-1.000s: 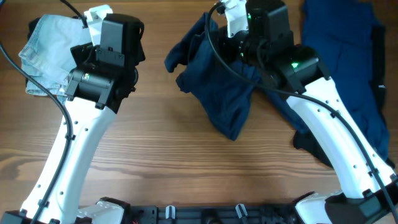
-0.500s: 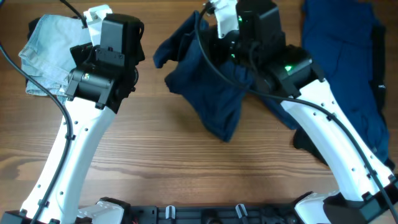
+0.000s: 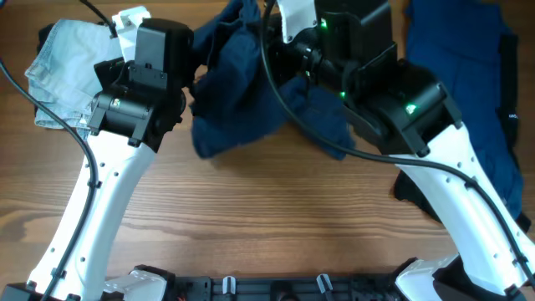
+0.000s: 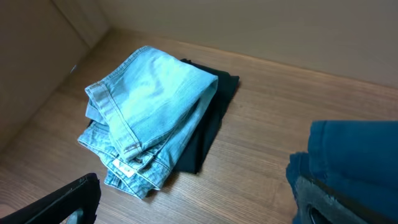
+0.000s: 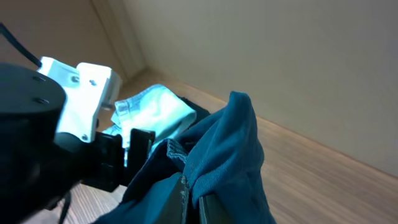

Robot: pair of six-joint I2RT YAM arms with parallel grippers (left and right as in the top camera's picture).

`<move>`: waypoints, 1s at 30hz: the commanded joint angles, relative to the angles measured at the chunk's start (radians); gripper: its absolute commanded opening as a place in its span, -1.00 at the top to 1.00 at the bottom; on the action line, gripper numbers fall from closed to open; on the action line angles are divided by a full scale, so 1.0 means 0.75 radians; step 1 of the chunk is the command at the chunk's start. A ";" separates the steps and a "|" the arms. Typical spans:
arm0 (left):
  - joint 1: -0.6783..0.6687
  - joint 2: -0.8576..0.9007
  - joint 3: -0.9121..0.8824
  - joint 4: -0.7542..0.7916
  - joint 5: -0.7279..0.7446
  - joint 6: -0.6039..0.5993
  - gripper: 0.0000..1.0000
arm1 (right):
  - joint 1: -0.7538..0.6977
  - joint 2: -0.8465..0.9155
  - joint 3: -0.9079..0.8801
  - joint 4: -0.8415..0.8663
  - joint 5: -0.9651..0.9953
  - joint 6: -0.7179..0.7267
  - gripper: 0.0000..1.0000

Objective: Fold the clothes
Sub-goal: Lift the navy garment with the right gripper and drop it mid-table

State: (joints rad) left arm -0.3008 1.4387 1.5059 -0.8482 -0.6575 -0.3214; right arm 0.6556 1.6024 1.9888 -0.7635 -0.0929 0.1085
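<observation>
The pale denim piece (image 4: 149, 118) lies atop a black piece (image 4: 208, 124) before the wide-open, empty left gripper (image 4: 196, 205); the right gripper (image 5: 194, 199) clamps the navy garment (image 3: 242, 92)

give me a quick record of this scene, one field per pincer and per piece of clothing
left pincer: open, holding nothing
right pincer: shut on the dark blue garment
dark blue garment: bunched up, hanging from the right pincer
pale jeans: folded, far left, lying on a black garment
black garment: under the pale jeans, one side showing
blue clothes: spread out at far right
table: wood
</observation>
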 commanded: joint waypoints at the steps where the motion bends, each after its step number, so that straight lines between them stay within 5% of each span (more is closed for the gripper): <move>1: 0.007 -0.004 0.017 0.004 -0.018 -0.043 -1.00 | 0.002 -0.022 0.056 -0.001 0.041 0.026 0.91; 5: 0.006 -0.004 0.017 0.003 -0.017 -0.042 -0.99 | -0.018 0.007 0.042 -0.063 0.145 -0.006 0.79; 16: 0.007 0.003 0.017 0.007 0.195 -0.031 -1.00 | -0.186 0.212 0.033 -0.338 0.035 -0.095 -0.53; 25: 0.030 0.082 0.017 -0.126 0.303 -0.034 -1.00 | -0.255 0.233 -0.024 -0.637 -0.158 -0.130 -0.63; 30: 0.184 0.108 0.017 -0.169 0.441 -0.108 -1.00 | -0.233 0.233 -0.175 -0.615 -0.210 -0.056 -0.62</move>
State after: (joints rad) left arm -0.2523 1.5074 1.5059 -0.9615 -0.4160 -0.3443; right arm 0.4637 1.7794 1.9358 -1.2434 -0.1825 0.0330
